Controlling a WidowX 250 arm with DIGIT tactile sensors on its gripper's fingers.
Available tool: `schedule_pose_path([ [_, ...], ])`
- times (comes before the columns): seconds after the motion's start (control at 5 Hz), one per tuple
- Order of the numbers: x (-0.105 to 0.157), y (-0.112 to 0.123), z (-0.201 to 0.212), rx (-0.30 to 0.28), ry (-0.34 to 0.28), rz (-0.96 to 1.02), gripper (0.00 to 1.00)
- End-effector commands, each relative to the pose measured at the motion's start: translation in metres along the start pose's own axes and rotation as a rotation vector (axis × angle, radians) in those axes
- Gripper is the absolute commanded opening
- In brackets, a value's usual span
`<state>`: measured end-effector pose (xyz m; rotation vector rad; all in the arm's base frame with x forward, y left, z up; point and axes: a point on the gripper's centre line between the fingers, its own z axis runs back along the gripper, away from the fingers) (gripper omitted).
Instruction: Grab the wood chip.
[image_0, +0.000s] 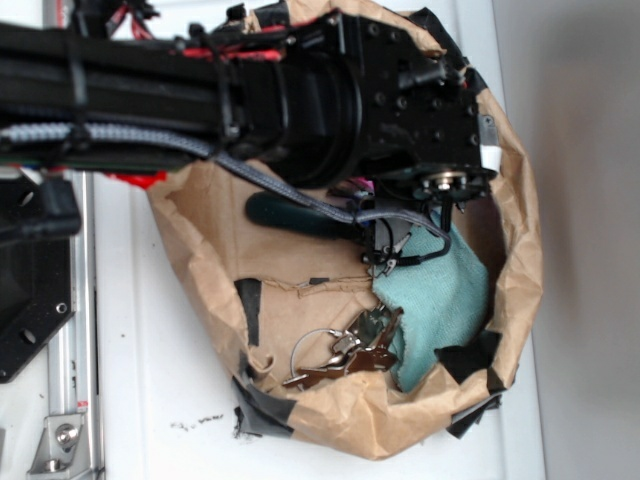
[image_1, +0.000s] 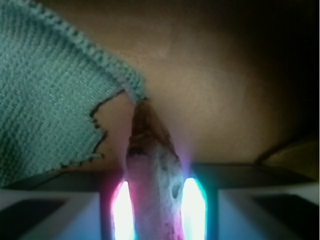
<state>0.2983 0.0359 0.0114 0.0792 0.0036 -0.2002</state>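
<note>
Chip between the fingers, inside the paper bag

In the wrist view the fingers (image_1: 152, 212) sit at the bottom centre, their pads (image_1: 50, 210) pale on each side, and the chip (image_1: 150, 155) stands between them, its tapered tip pointing up toward the cloth's (image_1: 45, 90) frayed edge; glare hides the contact, but the fingers look closed on the chip. To do this well, keep the squeeze steady and centred on the thick lower part, then lift straight up, clear of the cloth's loose edge. In the exterior view the bag (image_0: 520, 260) walls rise close around the wrist, with keys (image_0: 345, 355) at lower centre, so avoid sideways drift.
</note>
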Motion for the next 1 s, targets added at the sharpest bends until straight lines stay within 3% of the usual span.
schedule_pose_path([
  [0.0,-0.006,-0.003,0.063,-0.032,-0.050,0.069,0.00],
  [0.4,-0.035,-0.031,0.165,-0.064,-0.084,0.060,0.00],
  [0.6,-0.033,-0.033,0.179,-0.120,-0.118,0.079,0.00],
  [0.8,-0.042,-0.036,0.185,-0.089,-0.120,0.100,0.00],
])
